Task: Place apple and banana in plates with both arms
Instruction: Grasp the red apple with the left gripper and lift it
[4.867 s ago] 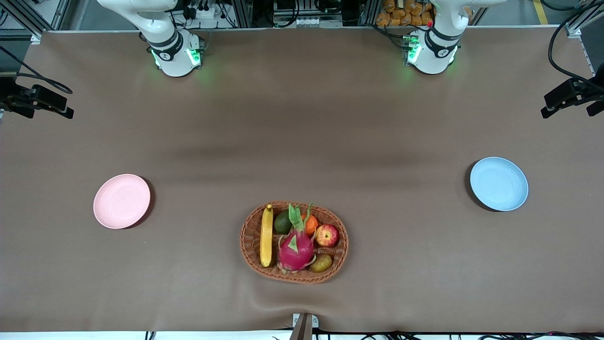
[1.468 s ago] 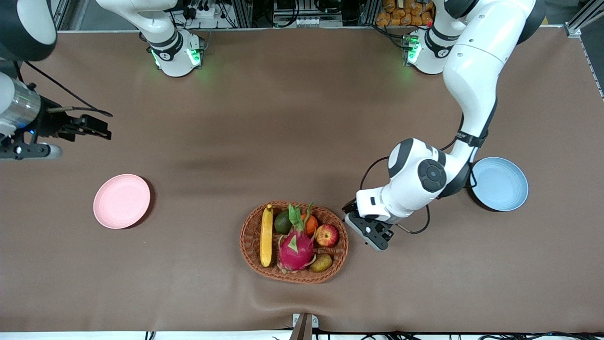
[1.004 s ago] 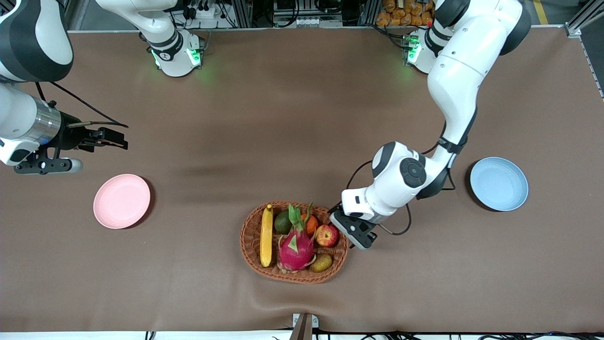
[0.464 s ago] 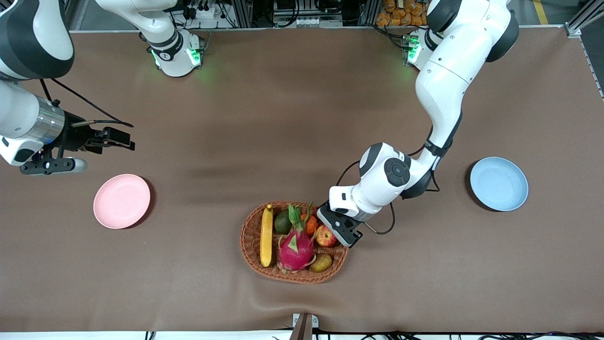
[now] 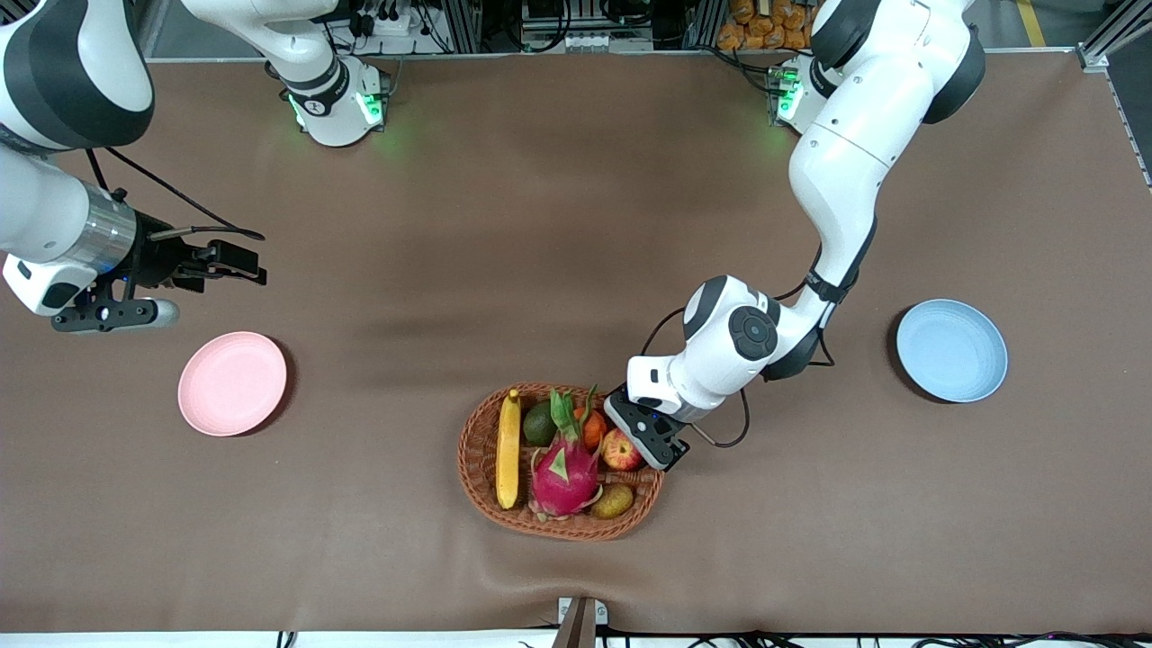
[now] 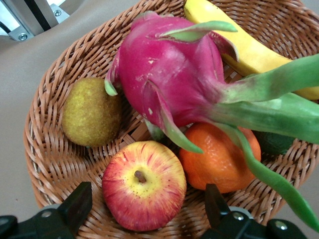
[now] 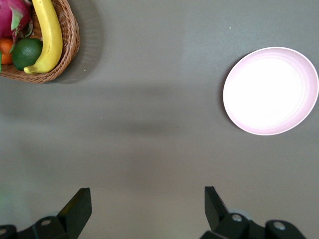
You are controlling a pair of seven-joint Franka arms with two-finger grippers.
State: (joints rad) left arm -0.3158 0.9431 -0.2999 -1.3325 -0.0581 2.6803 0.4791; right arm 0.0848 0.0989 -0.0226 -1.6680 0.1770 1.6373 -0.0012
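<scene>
Brown cloth-covered surface [image 5: 558, 225]. Landmark: one oval brown wicker basket [image 5: 474, 468], at the middle of the camera-side edge.

Two white jointed arms. Left arm [image 5: 846, 153] reaches down to the basket; its black two-finger left pincer [image 6: 145, 211] hangs over the basket's end toward the left arm, fingers spread wide, gripping nothing. Right arm [image 5: 54, 216] is up over the surface toward the right arm's end, well apart from the basket; right pincer [image 7: 145, 206] likewise spread and empty.

Two round shallow plates: one pale pink plate [image 5: 232, 383] toward the right arm's end from the basket, one light blue plate [image 5: 951, 351] toward the left arm's end.

In the basket, one of each: big magenta dragon fruit [image 5: 564, 472]; long yellow banana [image 5: 508, 450] along the end toward the right arm; small red-and-yellow apple [image 6: 143, 184], stem up, straight under the left pincer, between its spread fingers in the wrist view; orange fruit [image 6: 219, 159] touching the apple.
</scene>
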